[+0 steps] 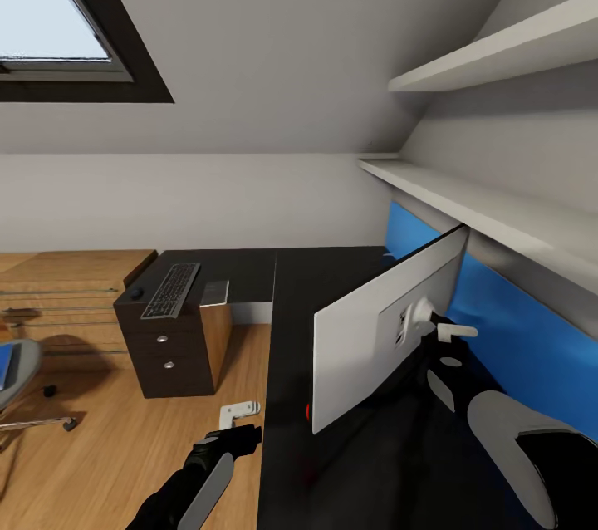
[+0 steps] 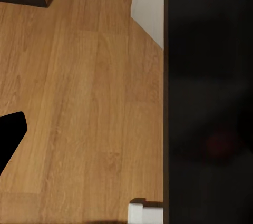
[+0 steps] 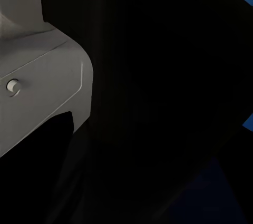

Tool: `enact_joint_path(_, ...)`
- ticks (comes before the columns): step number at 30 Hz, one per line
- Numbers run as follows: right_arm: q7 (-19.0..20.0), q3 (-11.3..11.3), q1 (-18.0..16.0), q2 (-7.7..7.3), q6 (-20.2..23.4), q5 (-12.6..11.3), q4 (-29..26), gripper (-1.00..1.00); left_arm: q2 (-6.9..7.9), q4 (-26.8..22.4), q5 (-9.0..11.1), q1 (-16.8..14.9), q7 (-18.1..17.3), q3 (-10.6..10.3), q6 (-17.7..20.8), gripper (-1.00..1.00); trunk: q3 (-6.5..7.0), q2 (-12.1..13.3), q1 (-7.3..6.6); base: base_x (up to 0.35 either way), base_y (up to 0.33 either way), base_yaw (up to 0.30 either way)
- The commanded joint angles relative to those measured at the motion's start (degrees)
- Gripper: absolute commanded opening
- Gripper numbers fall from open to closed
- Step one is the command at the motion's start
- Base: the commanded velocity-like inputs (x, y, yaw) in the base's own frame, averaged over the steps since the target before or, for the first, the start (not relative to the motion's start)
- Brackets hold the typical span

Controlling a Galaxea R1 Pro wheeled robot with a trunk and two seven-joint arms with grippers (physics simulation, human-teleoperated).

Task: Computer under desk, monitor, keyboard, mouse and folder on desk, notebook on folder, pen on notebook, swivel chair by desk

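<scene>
The bedroom has sloped grey walls, one dark-framed skylight at upper left, two pale wall shelves on the right, and a light wooden floor. One L-shaped desk with a matt black top runs from the back wall toward the camera; its black drawer unit shows two round silver knobs.

One monitor stands tilted over the near stretch of the desk, its grey back toward the camera and a red dot at its lower corner. The right arm reaches in behind it, and the right gripper sits at the stem mount on the screen's back; whether its fingers are clamped there or loose I cannot tell. The right wrist view shows the monitor's grey rear housing close up.

One grey swivel chair is cut by the left edge, well apart from the desk, with a strip of blue folder on its seat.

One black keyboard lies on top of the drawer unit.

The left gripper hangs over the floor just beside the desk edge, its pale fingers spread apart and holding nothing.
</scene>
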Motion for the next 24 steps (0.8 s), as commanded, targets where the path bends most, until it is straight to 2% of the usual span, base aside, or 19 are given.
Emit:
enact_joint_path(1,-0.18,0.21,-0.09,-0.02,-0.32,-0.28,-0.02,-1.0,0.03,-0.08,0.58,-0.05,0.54,-0.16,0.09,1.0,-0.09,-0.09,0.01,0.0,0.0,0.1)
enact_joint_path(8,-0.18,0.16,-0.09,-0.02,-0.29,-0.3,-0.02,-1.0,0.03,-0.08,0.58,-0.05,0.54,-0.16,0.09,1.0,-0.09,-0.09,0.01,0.0,0.0,0.148)
enact_joint_path(24,-0.18,0.13,-0.09,-0.02,-0.23,-0.34,-0.1,-1.0,0.03,-0.08,0.64,-0.05,0.54,-0.16,0.09,1.0,-0.09,-0.09,0.01,0.0,0.0,0.009)
